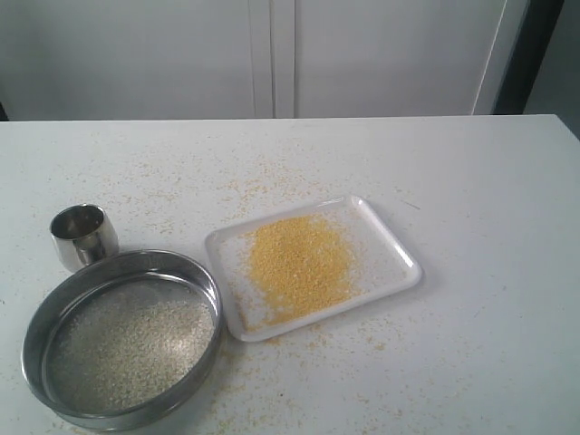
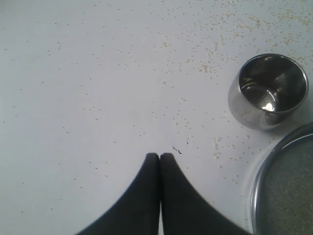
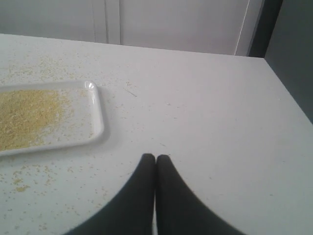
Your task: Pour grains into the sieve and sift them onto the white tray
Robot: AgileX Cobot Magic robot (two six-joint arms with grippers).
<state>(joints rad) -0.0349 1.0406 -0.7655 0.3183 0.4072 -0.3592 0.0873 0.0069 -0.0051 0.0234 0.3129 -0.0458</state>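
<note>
At lower left, sieve [image 1: 127, 417]: holds pale grains [image 1: 127, 344]; steel cup [image 1: 83, 236] just beside, at 11 o'clock.
White tray [image 1: 385, 258]: at the sieve's 2 o'clock, long axis 8-to-2, carrying yellow grains [image 1: 299, 263].
Left gripper [image 2: 160, 155]: fingers pressed together, empty; likely nearer the sieve.
Right gripper [image 3: 155, 156]: closed, empty; near the tray.

A small steel cup [image 1: 83, 236] stands upright on the white table [image 1: 471, 181].

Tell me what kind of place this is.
Probably a lab or test bench, not a working kitchen: a plain white table, flat white panels behind, and only a sieve, steel cup and white tray laid out, with grains scattered about.
</note>
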